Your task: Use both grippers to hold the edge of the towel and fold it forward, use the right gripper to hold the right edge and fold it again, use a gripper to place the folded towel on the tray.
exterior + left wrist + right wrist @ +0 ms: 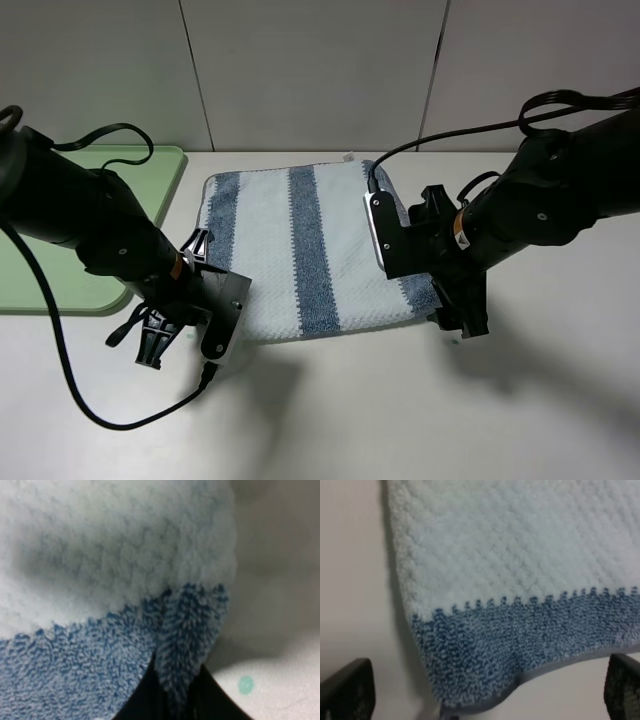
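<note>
Pinching the near-left corner of the towel (300, 250), the left gripper (172, 702) is clenched on a tuft of blue-grey stripe, which bunches into a narrow ridge between its black jaws in the left wrist view. The right gripper (485, 692) hangs at the towel's near-right corner with its jaws spread wide. One black finger (347, 690) stands on either side of the grey-hemmed corner, apart from the cloth as far as the right wrist view shows, so nothing is held on that side.

The towel lies spread open and unfolded on the white table (400, 420), its stripes running away from the robot, with the pale green tray (50, 290) just off the towel's left side. Both claws sit at the edge of the towel (330, 332) nearest the robot, apparently because that hem is the one to be lifted and carried forward. Taking it at both corners should keep the cloth level as it folds.

Judging by the flat cloth, the first fold is not yet begun, and the next move calls for the right jaws to close on their corner. A lift with only one corner gripped would likely drag the towel askew.
</note>
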